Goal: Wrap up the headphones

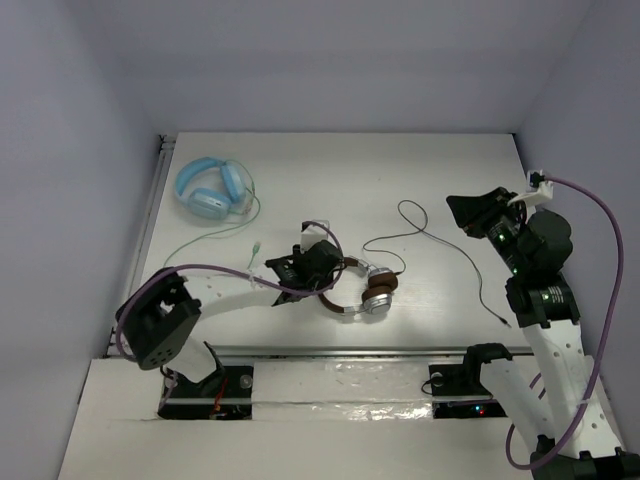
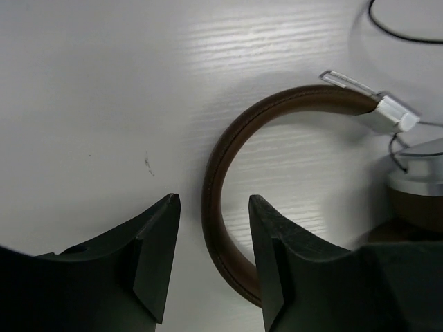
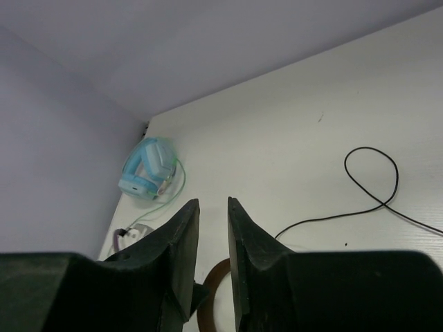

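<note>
The headphones [image 1: 365, 292] lie flat at the middle front of the white surface [image 1: 420, 170]. The left claw [image 2: 213, 200] is released, its jaws straddling the brown headband [image 2: 277, 104] without clamping it, apparently so that it can grip and steady the band for wrapping. The right claw [image 3: 213, 202], jaws narrowly parted and holding nothing, hangs raised at the right, near the cable [image 1: 440, 240], probably so that it can gather the slack. The headphones show a stitched band, silver cups [image 1: 377, 300] and brown pads [image 1: 381, 284]; the thin black cable trails off in loose loops, not yet wound.
</note>
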Motion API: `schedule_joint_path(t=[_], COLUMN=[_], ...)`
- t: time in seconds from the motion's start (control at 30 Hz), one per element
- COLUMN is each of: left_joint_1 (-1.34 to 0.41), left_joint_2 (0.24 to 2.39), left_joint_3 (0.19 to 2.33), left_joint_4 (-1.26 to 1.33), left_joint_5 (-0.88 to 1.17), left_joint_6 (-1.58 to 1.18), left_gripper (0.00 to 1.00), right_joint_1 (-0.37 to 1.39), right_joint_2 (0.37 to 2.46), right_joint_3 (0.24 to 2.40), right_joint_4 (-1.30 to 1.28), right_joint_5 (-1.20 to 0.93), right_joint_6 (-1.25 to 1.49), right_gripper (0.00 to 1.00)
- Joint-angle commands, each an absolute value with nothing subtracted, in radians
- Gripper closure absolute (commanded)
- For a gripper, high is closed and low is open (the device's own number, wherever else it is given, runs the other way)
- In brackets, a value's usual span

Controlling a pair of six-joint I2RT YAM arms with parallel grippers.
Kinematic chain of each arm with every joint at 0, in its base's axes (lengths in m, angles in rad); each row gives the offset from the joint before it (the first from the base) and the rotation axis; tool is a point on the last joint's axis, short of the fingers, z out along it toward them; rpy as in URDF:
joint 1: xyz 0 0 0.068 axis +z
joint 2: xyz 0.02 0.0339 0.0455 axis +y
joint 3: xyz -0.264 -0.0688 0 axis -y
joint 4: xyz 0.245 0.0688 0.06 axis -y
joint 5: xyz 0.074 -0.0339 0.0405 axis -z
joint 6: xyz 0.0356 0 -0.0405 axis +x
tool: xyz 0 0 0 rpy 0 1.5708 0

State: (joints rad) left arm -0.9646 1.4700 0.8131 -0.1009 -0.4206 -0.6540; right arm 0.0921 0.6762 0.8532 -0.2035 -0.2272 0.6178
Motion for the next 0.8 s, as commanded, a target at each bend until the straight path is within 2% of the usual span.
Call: schedule_joint_path(t=[0.0, 0.23, 0.33, 0.37, 0.47, 0.6, 0.77], left_joint_1=[-0.963, -0.963, -0.963, -0.963, -0.963, -0.963, -0.864], left_joint_2=[1.512, 1.627, 1.673, 1.692, 1.706, 1.623, 1.343], left_joint_3=[0.848, 0.844, 0.851, 0.853, 0.848, 0.853, 0.899], left_joint_4=[-0.091, -0.040, -0.023, -0.021, -0.012, -0.044, -0.104], left_joint_5=[-0.403, -0.383, -0.377, -0.379, -0.396, -0.431, -0.362], left_joint_6=[-0.623, -0.614, -0.609, -0.607, -0.604, -0.586, -0.500], left_gripper=[0.58, 0.60, 0.65, 0.71, 1.00, 1.00, 1.00], right_joint_1=[0.089, 0.089, 0.089, 0.089, 0.089, 0.089, 0.089], right_joint_2=[0.673, 0.683, 0.687, 0.686, 0.686, 0.692, 0.729], right_joint_3=[0.851, 0.847, 0.844, 0.845, 0.842, 0.841, 0.845], right_joint_4=[-0.141, -0.133, -0.133, -0.133, -0.133, -0.132, -0.109], right_joint_5=[-0.252, -0.259, -0.261, -0.261, -0.258, -0.265, -0.389], right_joint_6=[0.606, 0.611, 0.609, 0.609, 0.611, 0.612, 0.618], right_gripper=[0.71, 0.71, 0.71, 0.71, 0.75, 0.86, 0.86])
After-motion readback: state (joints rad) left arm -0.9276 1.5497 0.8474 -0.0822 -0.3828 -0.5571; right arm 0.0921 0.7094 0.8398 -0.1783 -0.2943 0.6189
